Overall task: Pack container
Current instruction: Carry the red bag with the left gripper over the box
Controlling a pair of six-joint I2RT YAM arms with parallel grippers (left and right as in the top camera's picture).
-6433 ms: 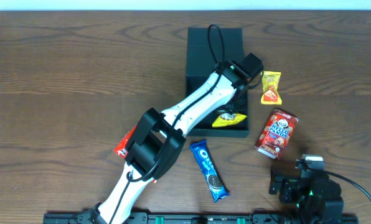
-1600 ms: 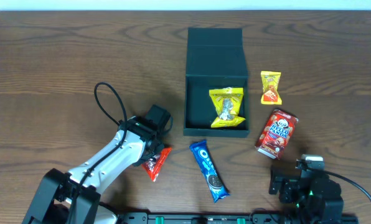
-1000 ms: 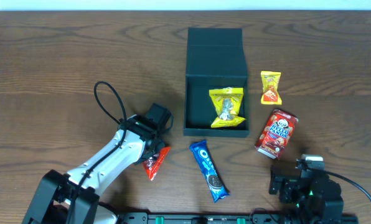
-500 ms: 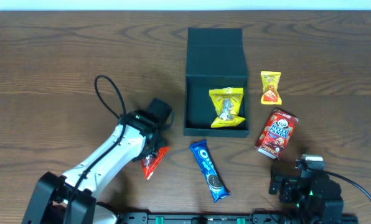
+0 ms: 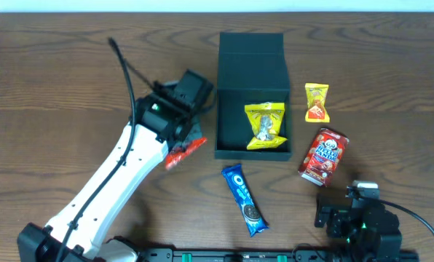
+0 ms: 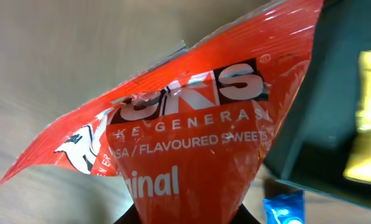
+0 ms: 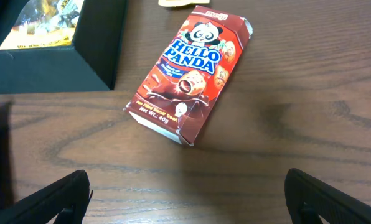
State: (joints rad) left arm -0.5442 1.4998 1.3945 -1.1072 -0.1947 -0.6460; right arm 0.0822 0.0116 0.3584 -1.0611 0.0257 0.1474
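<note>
Plenty is scattered on the wooden table (image 5: 57,87) around the container (image 5: 250,153). A small yellow sweet packet (image 5: 317,102) is laid just beside its right wall. A Hello Panda box (image 5: 323,153) is tipped on its side near the front right corner. A blue Oreo packet (image 5: 244,198) is laid at a slant just in front of the front wall.

On the left side, the left arm is stretched up from the near edge. The left gripper (image 5: 182,143) is clamped on a red sweets packet (image 5: 188,148), which is held just beside the left wall. The packet is hanging clear of the wood.

The right gripper (image 7: 185,199) is parked at the near right edge, fingers spread wide and gripping nothing, with the Hello Panda box seen ahead of it.

The container is placed mid-table toward the far edge, with its lid flipped back. One yellow packet (image 5: 264,125) is lying inside, tucked toward the front right corner.
</note>
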